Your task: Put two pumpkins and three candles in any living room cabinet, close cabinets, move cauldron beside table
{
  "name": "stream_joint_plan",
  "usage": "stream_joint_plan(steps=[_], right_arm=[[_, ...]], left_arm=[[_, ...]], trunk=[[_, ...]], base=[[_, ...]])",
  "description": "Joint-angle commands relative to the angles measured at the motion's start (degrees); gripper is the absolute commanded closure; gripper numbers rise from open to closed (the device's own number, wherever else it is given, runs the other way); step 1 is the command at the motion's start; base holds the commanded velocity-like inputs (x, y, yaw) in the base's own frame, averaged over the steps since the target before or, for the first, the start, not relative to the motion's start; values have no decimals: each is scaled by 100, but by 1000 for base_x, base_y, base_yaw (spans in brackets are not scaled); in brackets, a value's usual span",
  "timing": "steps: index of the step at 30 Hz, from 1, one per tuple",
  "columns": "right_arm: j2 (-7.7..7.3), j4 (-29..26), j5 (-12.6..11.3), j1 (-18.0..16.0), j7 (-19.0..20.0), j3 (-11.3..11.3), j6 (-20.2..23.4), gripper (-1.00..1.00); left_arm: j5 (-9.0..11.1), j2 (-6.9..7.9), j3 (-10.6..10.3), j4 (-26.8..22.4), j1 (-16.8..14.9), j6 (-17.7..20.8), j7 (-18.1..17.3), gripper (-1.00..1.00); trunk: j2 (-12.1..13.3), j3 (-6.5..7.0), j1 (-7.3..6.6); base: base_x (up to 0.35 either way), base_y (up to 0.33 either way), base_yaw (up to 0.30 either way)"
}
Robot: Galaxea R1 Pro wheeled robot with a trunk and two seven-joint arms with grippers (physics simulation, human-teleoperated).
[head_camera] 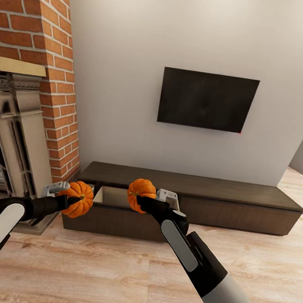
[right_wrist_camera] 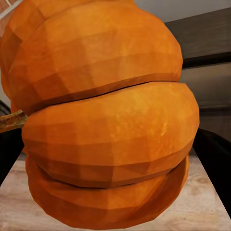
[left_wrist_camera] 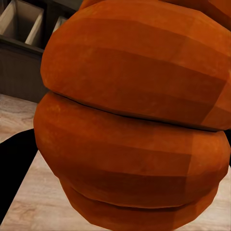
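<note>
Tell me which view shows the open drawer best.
Head view: the drawer stands pulled out of the cabinet, pale inside, between the two held pumpkins. Left wrist view catches only a corner of it behind the pumpkin. Right wrist view: cabinet front, drawer unclear.

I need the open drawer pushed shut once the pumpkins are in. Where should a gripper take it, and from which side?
No handle shows on the open drawer of the cabinet, so probably don't grip it: press flat against the dark front panel, mid-width, coming from the room side. Both the left gripper and right gripper hold pumpkins, so one must be emptied first.
</note>
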Motion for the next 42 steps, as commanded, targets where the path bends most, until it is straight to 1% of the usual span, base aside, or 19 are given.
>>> stream_joint_plan(steps=[1,2,7,15,20,28,37,42], right_arm=[[-1,-7,-43,-6,-49,8,9,100],[-1,-7,-44,-6,-49,7,9,100],[-6,-35,-39,-6,-46,4,-50,100],[-18,-54,-36,-6,-33,0,-95,100],[-11,-433,-21,-6,-87,8,-98,100],[-9,-496,-25,-6,-82,10,-105,100],[-9,-482,-49,-6,-67,2,-97,100],[-5,-424,-49,-6,-86,0,-97,100]], left_arm=[[61,5,-8,-5,-4,6,62,100],[59,5,-8,-5,-3,6,62,100],[58,5,-2,-5,-3,6,62,100],[58,5,0,-5,-4,6,62,100],[60,2,0,-5,-3,6,62,100],[60,4,0,-5,-3,6,62,100],[58,5,0,-5,-3,6,62,100],[58,5,6,-5,-3,6,62,100]], trunk=[[38,2,-23],[78,11,-45],[78,-30,-45],[78,-37,-45],[78,-37,-45],[78,-38,-45],[78,-67,-45],[78,-89,-45]], base=[[0,0,0],[0,0,0],[0,0,0],[0,0,0],[0,0,0],[2,9,-7],[107,194,-216],[65,72,-249]])
